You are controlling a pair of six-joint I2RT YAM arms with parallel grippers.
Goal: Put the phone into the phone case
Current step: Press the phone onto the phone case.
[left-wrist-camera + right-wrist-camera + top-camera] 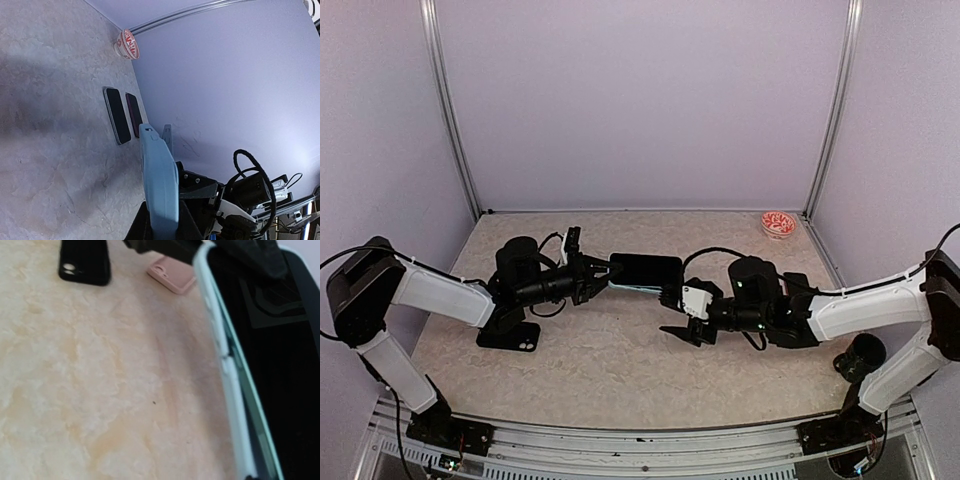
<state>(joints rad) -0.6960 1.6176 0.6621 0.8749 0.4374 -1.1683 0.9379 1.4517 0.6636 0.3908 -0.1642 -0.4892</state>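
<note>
Jaws of L gripper (597, 282) pinch blue phone case (159, 190) w/ phone (647, 267) on it. R gripper (678, 312) at phone's 5 o'clock, jaws wide apart, gripping nothing.

Right side: black phone (285, 390) set in pale blue phone case (220, 340), seen edge-on, tilted, running top to bottom of view. Whether fully seated: cannot tell. Marbled beige table (90, 390) below. Top left: black phone case (85, 262) lying flat. Near it: pink phone case (172, 274).
</note>
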